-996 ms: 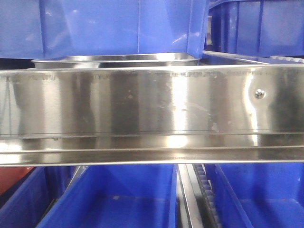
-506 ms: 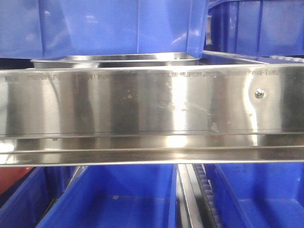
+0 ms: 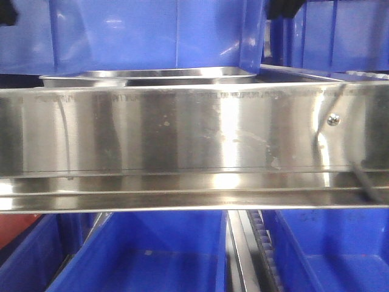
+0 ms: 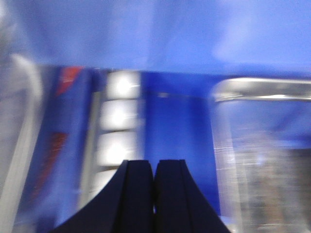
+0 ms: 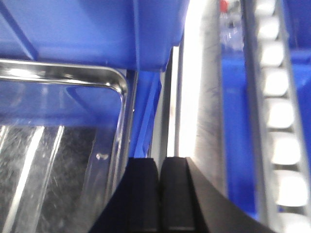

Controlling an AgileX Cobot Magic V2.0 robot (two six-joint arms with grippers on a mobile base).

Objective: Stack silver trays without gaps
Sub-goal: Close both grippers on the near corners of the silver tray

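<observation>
The left tool shows two black fingers, seemingly matte, squared at the tips and flaring wide toward the base; blur softens their edges. The right tool has similar smooth black fingers with rounded tips.

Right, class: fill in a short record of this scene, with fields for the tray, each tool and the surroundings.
silver tray: rim shows just above the shelf rail, with a blue bin behind and above it
tray count: cannot tell
left tool: shut, empty, tray off to one side, view blurred
right tool: shut, empty, beside the tray's rounded corner
rail detail: one screw near its right end
below the rail: lower blue bins
</observation>
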